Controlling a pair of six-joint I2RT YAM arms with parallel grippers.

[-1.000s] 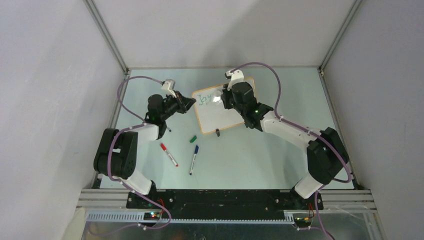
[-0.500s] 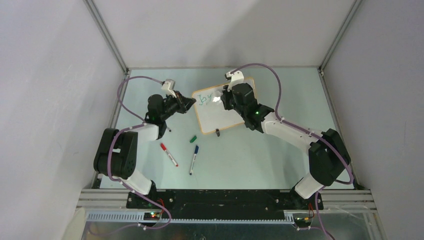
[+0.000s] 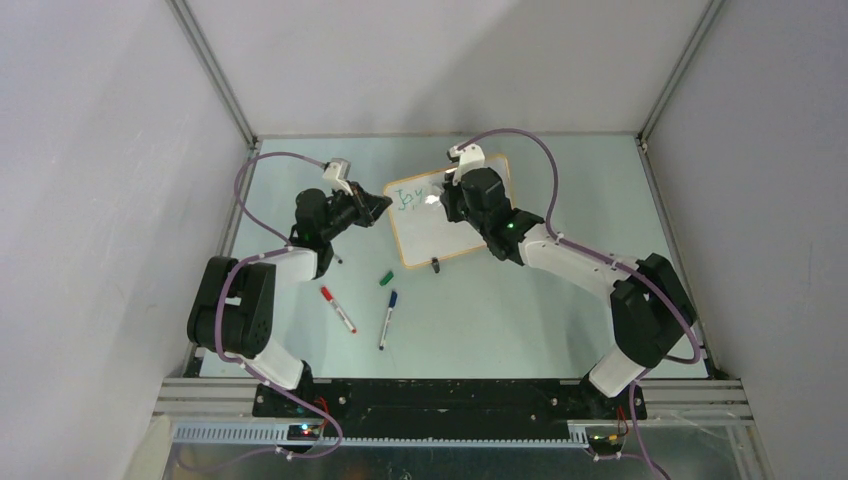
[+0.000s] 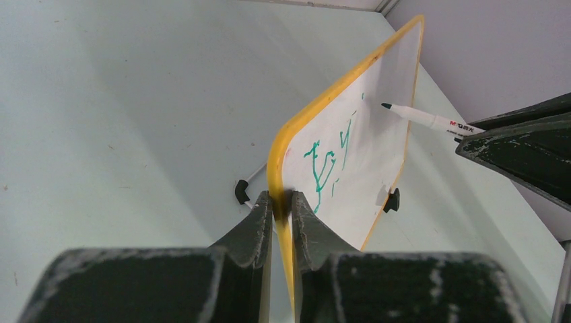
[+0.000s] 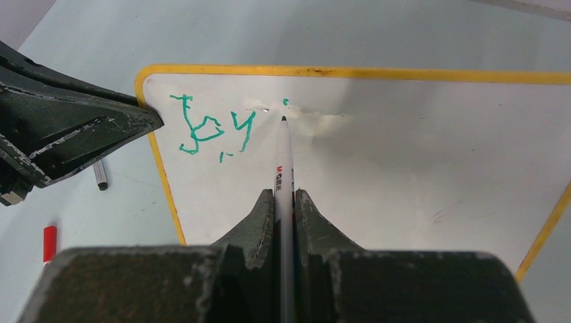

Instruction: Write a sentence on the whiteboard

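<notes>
While the left tool [image 4: 281,202] clamps the left edge of the whiteboard [image 5: 417,161], which stands tilted at the far middle of the counter [image 3: 520,300], the right tool [image 5: 285,196] grips a marker [image 5: 283,151], tip at the board face just right of the green sentence [image 5: 214,130], reading "Joy" and one dot.

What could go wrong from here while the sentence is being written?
The left gripper pinches only one edge of the whiteboard, so pressure from the marker farther along might swing or tip it. The right gripper holds the thin marker well behind its tip, so it could twist and leave the green writing wobbly.
</notes>
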